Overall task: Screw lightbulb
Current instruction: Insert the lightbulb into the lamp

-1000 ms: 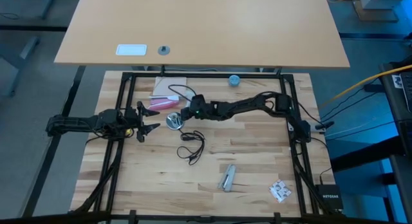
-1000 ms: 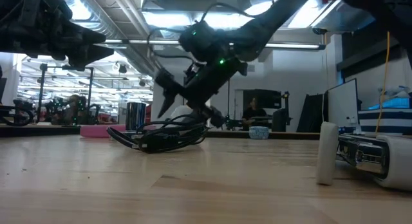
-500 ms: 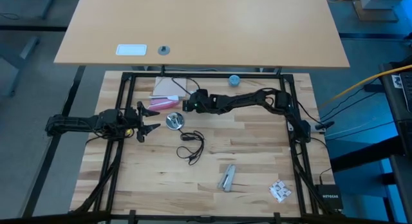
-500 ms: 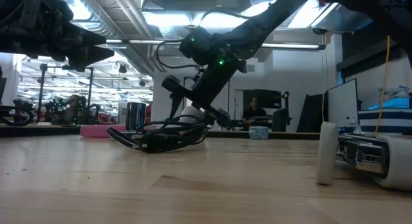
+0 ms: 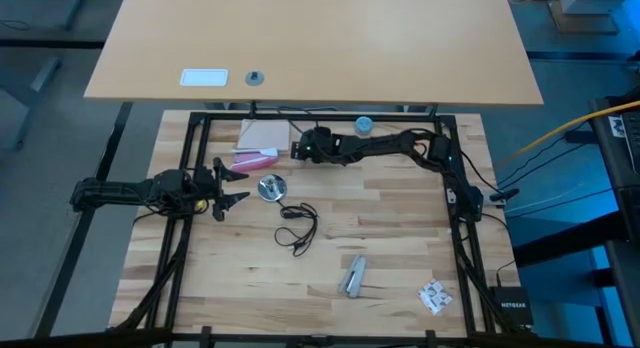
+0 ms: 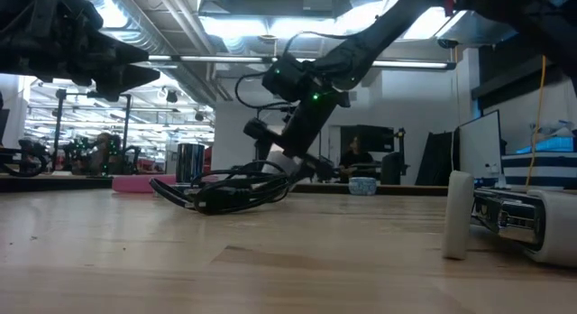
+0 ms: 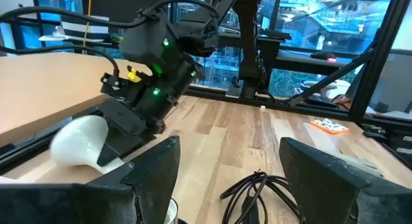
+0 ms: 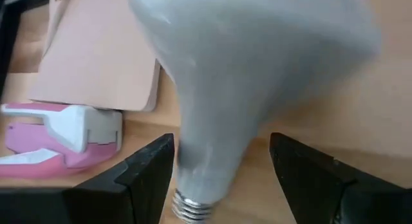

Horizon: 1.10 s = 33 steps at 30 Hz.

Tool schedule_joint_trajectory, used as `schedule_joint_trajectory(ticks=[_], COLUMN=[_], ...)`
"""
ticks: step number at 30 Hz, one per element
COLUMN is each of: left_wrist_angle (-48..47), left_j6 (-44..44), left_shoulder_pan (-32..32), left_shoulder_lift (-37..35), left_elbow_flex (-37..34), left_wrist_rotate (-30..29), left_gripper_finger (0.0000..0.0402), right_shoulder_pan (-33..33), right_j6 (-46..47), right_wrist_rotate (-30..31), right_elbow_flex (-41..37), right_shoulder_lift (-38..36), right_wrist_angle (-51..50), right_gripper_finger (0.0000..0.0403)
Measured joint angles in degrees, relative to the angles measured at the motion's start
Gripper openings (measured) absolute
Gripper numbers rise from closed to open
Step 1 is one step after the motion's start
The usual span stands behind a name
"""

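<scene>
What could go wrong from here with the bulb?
1. The right gripper holds the lightbulb by its smooth tapering glass; it could slip.
2. The pink stapler and notepad lie close by it; a low sweep could hit them.
3. The black cord lies beside the silver disc and might snag the fingers.

Robotics lab: framed butcher-block table point(image 5: 400, 228), exposed ceiling ducts point(image 6: 135, 30), monitors point(image 6: 478, 147) behind.
</scene>
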Motion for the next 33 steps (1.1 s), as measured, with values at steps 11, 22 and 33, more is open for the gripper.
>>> schedule_joint_trajectory(ticks=[11, 22, 33], left_wrist_angle=[0.0, 0.2, 0.2], left_j6=[-1.1, -1.1, -1.4], left_shoulder_pan=[0.0, 0.0, 0.0], left_shoulder_lift=[0.0, 0.0, 0.0], left_elbow_flex=[0.0, 0.0, 0.0], left_wrist_rotate=[0.0, -1.5, -1.5], left_gripper_finger=[0.0258, 0.0258, 0.0258], right_shoulder_pan=[-1.9, -1.7, -1.7], right_j6=[-8.4, -18.8, -25.0], right_wrist_rotate=[2.1, 2.4, 1.6], right_elbow_flex=[0.0, 0.0, -0.1], right_shoulder_lift=[0.0, 0.0, 0.0], right_wrist_angle=[0.2, -0.4, -8.6], right_gripper_finger=[0.0259, 0.0259, 0.0259])
